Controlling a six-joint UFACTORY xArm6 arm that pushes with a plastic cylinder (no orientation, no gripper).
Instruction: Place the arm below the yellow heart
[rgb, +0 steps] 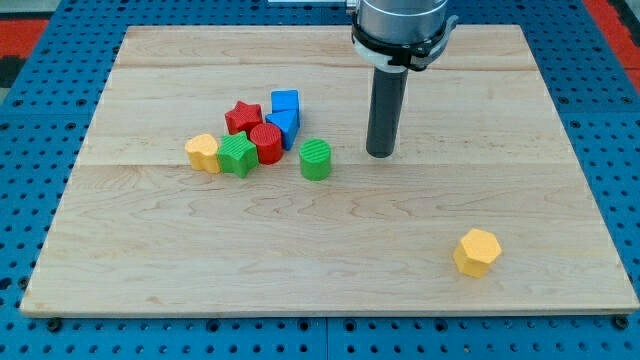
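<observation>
Eight blocks: I count two yellow, two green, two red, two blue on the desk (330, 260).
Yellow: the yellow heart (202, 152) sits at the cluster's left end, touching the green star (238, 155); a yellow hexagon (477, 251) lies alone near the view's bottom right, well apart.
Green: the star, plus a green cylinder (316, 159) just right of the cluster.
Red: a red star (243, 117) at the back and a red cylinder (266, 142) in front of it.
Blue: a blue cube (285, 102) with a second blue block (283, 127) just below it; its shape I cannot make out.
Fingers: I have none, only a rod, holding nothing; my tip (380, 154) rests on the desk right of the green cylinder, touching no block, far right of the heart.
Edges: every block lies well inside the desk's borders.
Open room: bare wood spans the view's bottom below the heart, and the whole right side around my tip.
</observation>
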